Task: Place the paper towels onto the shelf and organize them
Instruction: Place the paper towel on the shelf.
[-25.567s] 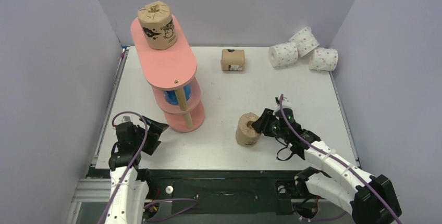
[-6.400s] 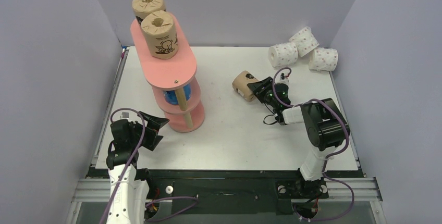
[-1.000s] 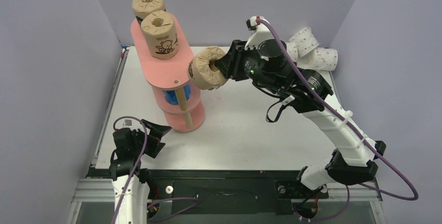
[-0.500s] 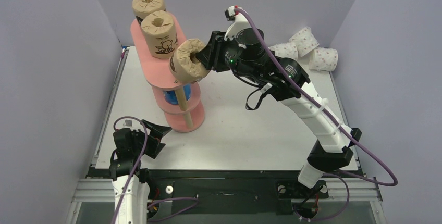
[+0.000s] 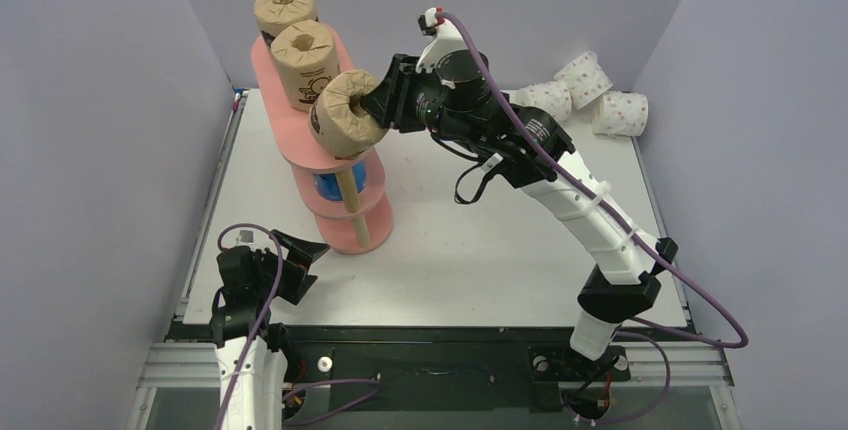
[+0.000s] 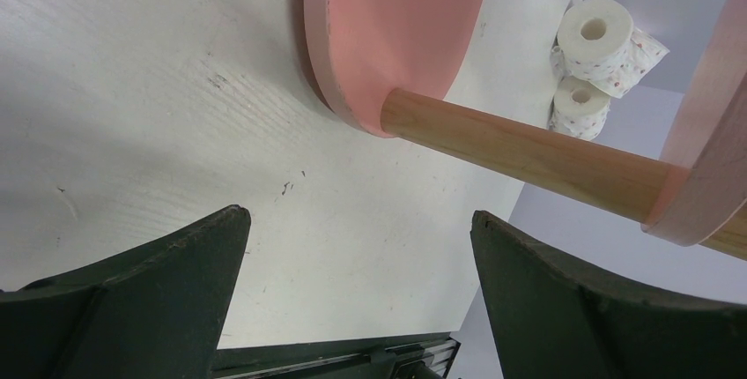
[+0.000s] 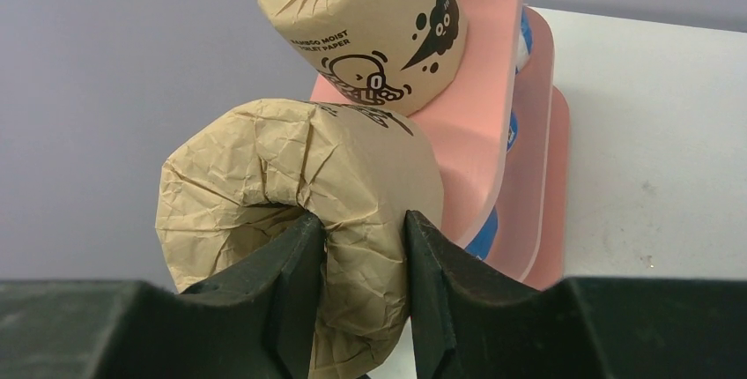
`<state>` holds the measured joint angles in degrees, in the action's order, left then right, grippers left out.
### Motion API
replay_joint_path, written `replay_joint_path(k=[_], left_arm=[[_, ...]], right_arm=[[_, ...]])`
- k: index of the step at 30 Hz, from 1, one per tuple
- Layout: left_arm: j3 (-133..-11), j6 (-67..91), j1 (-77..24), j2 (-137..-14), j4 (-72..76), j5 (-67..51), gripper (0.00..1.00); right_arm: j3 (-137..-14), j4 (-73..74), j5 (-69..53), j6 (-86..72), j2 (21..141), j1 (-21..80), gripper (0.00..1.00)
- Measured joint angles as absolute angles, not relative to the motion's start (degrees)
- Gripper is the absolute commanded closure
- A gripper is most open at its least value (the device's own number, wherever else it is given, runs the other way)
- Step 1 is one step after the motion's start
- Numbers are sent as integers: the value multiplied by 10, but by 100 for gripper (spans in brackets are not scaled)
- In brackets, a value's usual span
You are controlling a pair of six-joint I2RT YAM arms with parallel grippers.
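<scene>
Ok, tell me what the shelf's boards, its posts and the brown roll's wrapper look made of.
Shelf boards: likely painted wood or fibreboard, matte salmon pink, smooth faces, rounded edges. Post: bare light wood, faint grain along a round dowel. Brown roll wrapper: matte kraft-like paper, creased and crumpled at its end, black print.

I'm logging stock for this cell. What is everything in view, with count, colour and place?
shelf: one, salmon pink with wooden posts, three tiers, left side of table.
brown rolls: two, upright on the top tier.
held brown roll: one, tilted, at the top tier's near end.
blue rolls: count hidden, middle tier.
white pink-dotted rolls: three, table's far right corner.
table: one, white.
left fingers: dark, open, near the shelf's foot.
right fingers: dark, shut on the held brown roll.
</scene>
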<state>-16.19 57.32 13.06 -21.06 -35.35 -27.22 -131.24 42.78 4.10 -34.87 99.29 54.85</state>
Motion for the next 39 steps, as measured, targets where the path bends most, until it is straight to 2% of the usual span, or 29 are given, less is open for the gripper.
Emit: replay_joint_path(k=[13,27,39], left_arm=[[-162,573,131,-210,-354,-272,3],[-162,573,131,-208,-354,-272,3],[-162,573,131,-208,-354,-272,3]], right_arm=[[-1329,413,40,-363,1020,548,67],[-1330,394,40,-373,1031,547,58],[-1330,382,33,-384,1031,544,39]])
